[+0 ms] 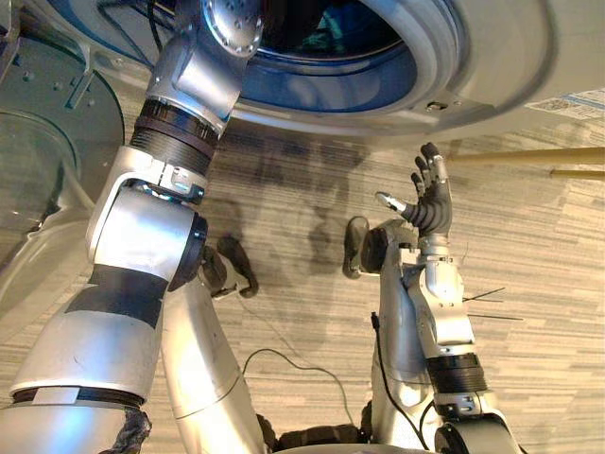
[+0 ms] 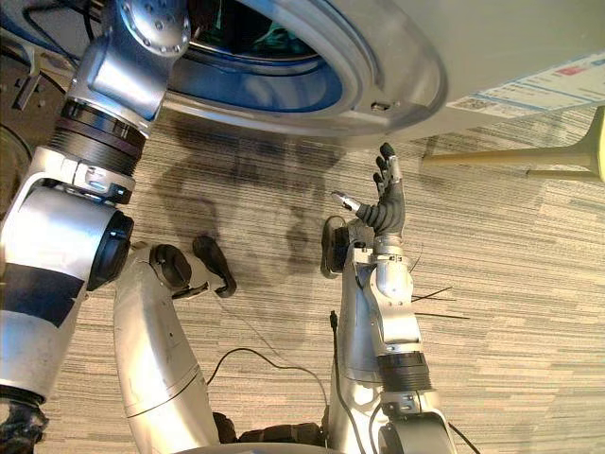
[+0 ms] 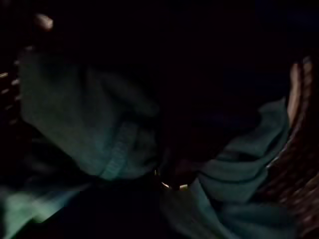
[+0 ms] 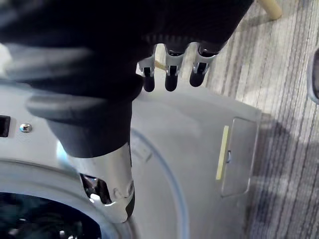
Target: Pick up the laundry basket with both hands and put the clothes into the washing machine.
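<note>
Left arm (image 1: pixel 180 113) rises at upper left into drum opening (image 1: pixel 321 43) of washing machine (image 1: pixel 492 57). Left hand buried inside drum, grasp cannot be told. Left wrist view gives dark interior: teal clothes (image 3: pixel 89 129) bunched at left and lower right, brown woven surface (image 3: pixel 301 164) at right edge, basket or not unclear. Right hand (image 1: pixel 430 203) centre-right, raised just below machine front, empty, fingers (image 4: pixel 171 79) straight and slightly apart, thumb (image 4: pixel 112 194) out sideways. Right wrist view adds small hatch (image 4: pixel 239 154) on machine's lower panel. Open glass door (image 1: pixel 38 161) at left edge.
</note>
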You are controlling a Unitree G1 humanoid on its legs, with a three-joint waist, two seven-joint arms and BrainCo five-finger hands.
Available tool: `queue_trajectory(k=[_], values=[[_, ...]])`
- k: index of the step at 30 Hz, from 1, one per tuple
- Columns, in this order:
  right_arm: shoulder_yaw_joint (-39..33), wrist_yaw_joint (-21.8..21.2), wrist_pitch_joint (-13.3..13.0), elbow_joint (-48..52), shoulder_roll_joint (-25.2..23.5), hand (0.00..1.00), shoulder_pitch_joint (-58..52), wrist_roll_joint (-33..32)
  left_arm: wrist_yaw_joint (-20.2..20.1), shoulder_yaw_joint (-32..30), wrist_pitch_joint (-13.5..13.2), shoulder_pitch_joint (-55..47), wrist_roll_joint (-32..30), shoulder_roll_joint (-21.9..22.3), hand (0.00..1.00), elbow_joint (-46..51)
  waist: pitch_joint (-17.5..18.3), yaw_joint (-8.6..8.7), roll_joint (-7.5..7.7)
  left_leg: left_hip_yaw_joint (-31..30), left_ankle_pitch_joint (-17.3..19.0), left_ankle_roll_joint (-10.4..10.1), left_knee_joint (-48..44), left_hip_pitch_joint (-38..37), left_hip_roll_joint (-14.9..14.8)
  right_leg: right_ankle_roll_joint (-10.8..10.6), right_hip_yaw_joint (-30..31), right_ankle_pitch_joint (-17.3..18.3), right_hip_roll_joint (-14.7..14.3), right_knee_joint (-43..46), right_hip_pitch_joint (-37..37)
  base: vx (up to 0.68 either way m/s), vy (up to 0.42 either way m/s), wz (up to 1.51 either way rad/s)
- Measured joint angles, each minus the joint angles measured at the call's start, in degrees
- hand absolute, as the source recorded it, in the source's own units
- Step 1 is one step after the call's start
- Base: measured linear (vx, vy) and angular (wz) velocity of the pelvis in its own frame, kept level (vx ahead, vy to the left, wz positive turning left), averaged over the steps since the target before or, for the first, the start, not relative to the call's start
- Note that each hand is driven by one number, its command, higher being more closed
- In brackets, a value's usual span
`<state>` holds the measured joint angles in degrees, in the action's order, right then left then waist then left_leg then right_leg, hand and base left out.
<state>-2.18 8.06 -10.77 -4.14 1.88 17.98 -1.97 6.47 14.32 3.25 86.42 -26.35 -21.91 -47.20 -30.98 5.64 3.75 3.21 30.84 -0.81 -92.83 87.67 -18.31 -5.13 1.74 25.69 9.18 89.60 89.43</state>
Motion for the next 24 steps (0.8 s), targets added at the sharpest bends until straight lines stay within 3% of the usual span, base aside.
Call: queue_trajectory(k=[3, 8, 13, 19, 24], values=[[0.52, -1.48, 0.01, -0.06, 0.96, 0.0, -0.04, -1.13, -2.57, -0.54, 1.35, -1.18, -1.69, 0.31, 0.0, -0.23, -0.02, -0.22, -0.03, 0.07, 0.0, 0.0, 0.23, 0.09, 0.27, -0.03, 0.02, 0.02, 0.02, -0.19, 0.03, 0.01, -0.001, 0.01], [0.56, -2.19, -0.06, -0.06, 1.76, 0.0, -0.34, -1.91, -2.69, -1.37, 1.32, -1.18, -3.36, 0.14, 0.0, 0.08, -0.02, -0.74, -0.04, 0.0, -0.03, 0.03, 0.41, 0.09, 0.42, -0.27, 0.03, 0.17, 0.54, -0.13, 0.02, 0.0, -0.002, 0.01], [-0.26, -2.14, -0.28, -0.29, 2.29, 0.0, -0.91, -1.16, -1.15, -3.61, -0.28, -5.71, 5.63, -0.46, 0.0, 7.09, -0.05, -2.08, -0.09, -0.11, -0.08, 0.03, 0.74, -0.49, 0.56, -0.27, 0.08, 0.5, 0.7, 0.18, -0.31, 0.01, -0.012, 0.03], [-0.3, -2.3, -0.45, -2.46, 3.15, 0.0, -0.97, 0.64, 0.91, -3.02, -1.5, -14.09, 6.72, -2.26, 0.0, 13.83, -0.14, -3.34, -0.32, -0.07, -1.24, -0.08, 3.57, -2.44, 1.46, -0.19, -0.6, 0.52, 1.04, -2.09, -2.69, 0.02, -0.014, 0.09], [-0.2, -4.97, 0.31, -4.1, 3.11, 0.0, -2.99, 1.03, -5.34, -1.11, -3.26, -21.67, 10.6, -7.86, 0.0, 20.72, -0.03, -4.09, -0.51, -0.24, -2.73, -0.86, 8.15, -5.71, 2.11, 0.1, -2.05, 0.36, 1.19, -5.89, -6.4, 0.04, -0.03, 0.08]])
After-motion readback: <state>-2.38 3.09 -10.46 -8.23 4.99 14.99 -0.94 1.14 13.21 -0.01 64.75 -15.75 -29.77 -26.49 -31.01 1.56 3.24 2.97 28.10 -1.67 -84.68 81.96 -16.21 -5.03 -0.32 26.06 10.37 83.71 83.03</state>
